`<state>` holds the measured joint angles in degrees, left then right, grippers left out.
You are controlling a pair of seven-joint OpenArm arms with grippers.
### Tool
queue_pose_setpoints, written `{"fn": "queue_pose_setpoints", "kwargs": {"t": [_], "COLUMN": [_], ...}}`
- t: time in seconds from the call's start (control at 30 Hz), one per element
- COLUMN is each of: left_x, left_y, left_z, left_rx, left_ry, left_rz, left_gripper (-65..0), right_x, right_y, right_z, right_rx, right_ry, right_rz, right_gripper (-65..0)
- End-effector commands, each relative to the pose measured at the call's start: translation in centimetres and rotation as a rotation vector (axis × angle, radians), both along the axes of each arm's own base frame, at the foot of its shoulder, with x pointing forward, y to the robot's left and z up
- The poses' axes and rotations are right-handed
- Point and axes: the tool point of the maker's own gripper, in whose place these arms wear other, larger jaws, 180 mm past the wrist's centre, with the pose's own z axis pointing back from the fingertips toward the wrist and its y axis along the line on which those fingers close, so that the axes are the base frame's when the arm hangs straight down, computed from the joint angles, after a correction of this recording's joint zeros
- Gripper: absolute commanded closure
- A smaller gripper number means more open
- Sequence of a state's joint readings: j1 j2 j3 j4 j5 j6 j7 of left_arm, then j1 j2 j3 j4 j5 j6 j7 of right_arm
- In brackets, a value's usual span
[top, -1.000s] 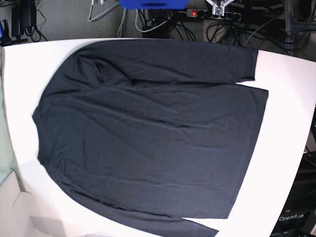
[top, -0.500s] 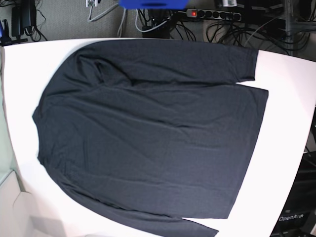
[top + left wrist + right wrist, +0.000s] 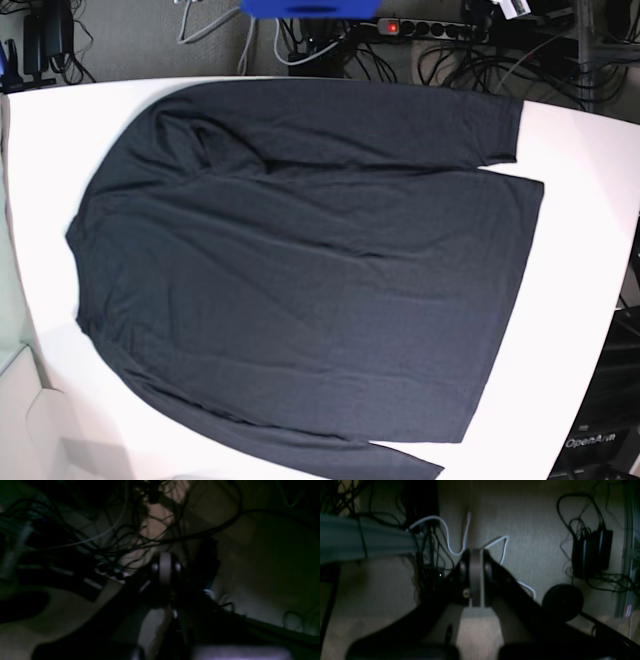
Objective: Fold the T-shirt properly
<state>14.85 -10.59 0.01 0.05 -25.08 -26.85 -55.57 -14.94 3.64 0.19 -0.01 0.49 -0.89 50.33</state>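
white table [image 3: 585,190]; cables [image 3: 450,55] behind

The large plain dark navy knit T-shirt [image 3: 300,270] covers most of the white bench [image 3: 590,230], and its lower sleeve runs off the base view's bottom edge. A blue object [image 3: 310,7] is cut off by the top edge, too little showing to identify. Both wrist views are dim and blurred: the left end effector [image 3: 165,567] and right end effector [image 3: 476,576] appear as dark shapes, with neither T-shirt nor bench in those views.

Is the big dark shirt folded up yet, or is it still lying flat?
Mostly flat. The T-shirt lies spread across the white table, with only its sleeves tucked along the edges. No gripper touches it.
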Motion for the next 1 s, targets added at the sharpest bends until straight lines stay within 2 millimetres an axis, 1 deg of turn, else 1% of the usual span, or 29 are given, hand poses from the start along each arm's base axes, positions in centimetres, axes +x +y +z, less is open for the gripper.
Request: {"fn": "queue_pose_setpoints", "kwargs": {"t": [0.0, 0.07, 0.23, 0.33, 0.43, 0.47, 0.5, 0.53, 0.57, 0.63, 0.7, 0.77, 0.8, 0.87, 0.97], "left_x": [-0.3, -0.2, 0.3, -0.1, -0.1, 0.0, -0.5, -0.9, -0.9, -0.5, -0.3, 0.3, 1.2, 3.4, 7.6], "left_y": [1.1, 1.3, 0.9, 0.8, 0.8, 0.9, 1.1, 1.3, 1.5, 1.1, 1.1, 1.1, 1.0, 1.0, 1.1], "left_z": [0.5, 0.6, 0.7, 0.7, 0.8, 1.1, 1.6, 2.1, 2.7, 3.8, 4.4, 4.5, 4.6, 4.8, 5.6], "left_rx": [0.019, 0.012, -0.029, -0.031, -0.029, -0.019, -0.006, 0.009, 0.025, 0.048, 0.060, 0.061, 0.061, 0.059, 0.059], "left_ry": [-0.015, -0.023, -0.048, -0.044, -0.050, -0.067, -0.086, -0.108, -0.140, -0.219, -0.257, -0.274, -0.293, -0.337, -0.429], "left_rz": [0.018, 0.026, 0.035, 0.036, 0.039, 0.043, 0.051, 0.061, 0.072, 0.102, 0.112, 0.113, 0.117, 0.119, 0.125], "left_gripper": [-0.2, -0.2, -0.2, -0.2, -0.2, -0.3, -0.3, -0.4, -0.4, -0.4, -0.5, -0.5, -0.5, -0.5, -0.5], "right_x": [-0.2, -0.2, -0.3, -0.5, -1.4, -1.4, -1.3, -1.5, -1.8, -1.8, -1.7, -1.5, -1.5, -1.6, -1.7], "right_y": [-0.6, -0.7, -0.7, -0.7, -0.7, -0.7, -0.7, -0.9, -1.0, -1.5, -1.6, -1.7, -1.7, -1.7, -1.7], "right_z": [0.3, 0.4, 0.4, 0.4, 1.2, 1.6, 2.0, 2.3, 2.5, 2.9, 3.0, 3.0, 3.0, 3.0, 3.0], "right_rx": [-0.004, -0.006, -0.006, -0.006, -0.010, -0.011, -0.013, -0.034, -0.059, -0.116, -0.123, -0.126, -0.127, -0.128, -0.128], "right_ry": [-0.017, -0.017, -0.015, -0.016, -0.047, -0.073, -0.099, -0.108, -0.115, -0.126, -0.133, -0.136, -0.136, -0.133, -0.133], "right_rz": [-0.001, -0.001, -0.001, -0.002, 0.005, 0.008, 0.012, 0.022, 0.037, 0.077, 0.081, 0.082, 0.081, 0.078, 0.078], "right_gripper": [0.0, 0.0, 0.0, 0.0, 0.0, 0.0, 0.0, 0.0, 0.0, 0.0, 0.0, 0.0, 0.0, 0.0, 0.0]}}
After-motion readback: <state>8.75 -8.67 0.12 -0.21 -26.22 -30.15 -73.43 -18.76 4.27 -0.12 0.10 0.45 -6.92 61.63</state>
